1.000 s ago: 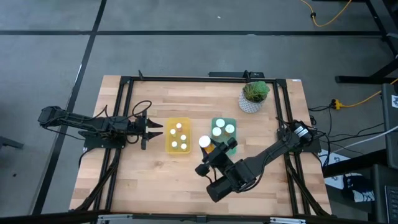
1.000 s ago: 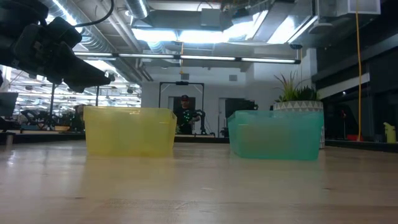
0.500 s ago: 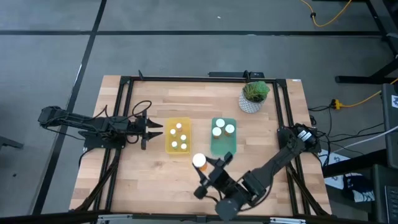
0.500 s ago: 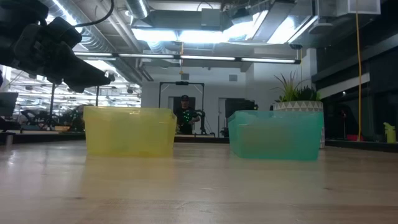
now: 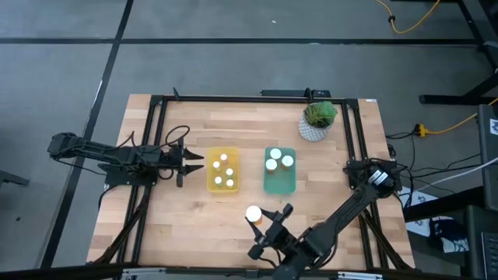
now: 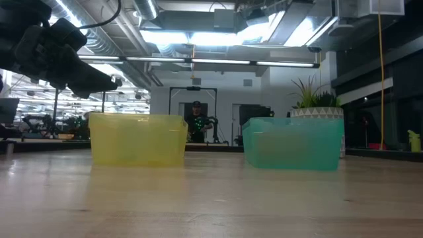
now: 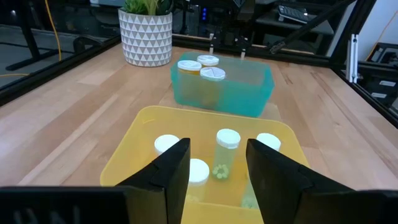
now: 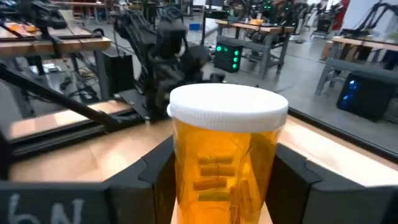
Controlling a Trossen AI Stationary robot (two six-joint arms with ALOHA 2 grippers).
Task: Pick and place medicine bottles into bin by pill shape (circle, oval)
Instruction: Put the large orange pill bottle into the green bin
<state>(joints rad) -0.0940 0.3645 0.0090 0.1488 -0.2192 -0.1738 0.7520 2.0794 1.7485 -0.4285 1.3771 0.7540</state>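
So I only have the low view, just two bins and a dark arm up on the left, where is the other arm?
Observer: The right gripper is at the table's near edge, well short of the green bin.
Operator: Is it carrying anything?
Observer: Yes, an orange bottle with a white cap, upright between its fingers.
Operator: What pills are inside?
Observer: Elongated ones, by the right wrist view.
Operator: How full are the bins?
Observer: Three bottles in the green bin, five in the yellow bin. The left gripper is open beside the yellow one.
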